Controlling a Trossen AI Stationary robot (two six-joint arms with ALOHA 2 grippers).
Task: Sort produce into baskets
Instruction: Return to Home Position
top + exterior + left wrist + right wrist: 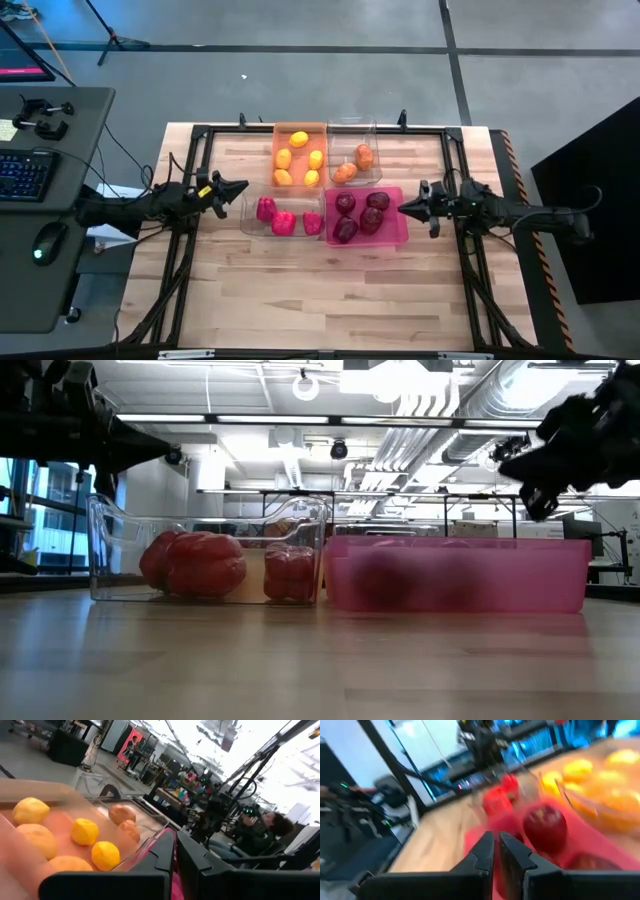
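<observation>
One wooden counter [300, 300] carries four bins, pushed together in a block between the two tools.

The left tool [243, 187] hovers off the counter with its fingers pressed together around nothing. Straight ahead of its tips sits a clear bin [300, 203] holding three red peppers [284, 222]. Diagonally ahead of it is the orange bin [279, 135], which holds five lemons [298, 139].

The right tool [402, 208] hovers facing the left one, its fingers also closed and empty. The pink bin [395, 236] lies just before its tips and holds four maroon pieces [345, 203]. Diagonally ahead of it stands the second clear bin [345, 138] with the sweet potatoes. Two sweet potatoes show, far enough apart to count.

In the low view the maroon pieces are only dark shapes behind the pink wall. The two rear bins are mostly hidden behind the front pair, and both tools are cut off at the upper corners.
</observation>
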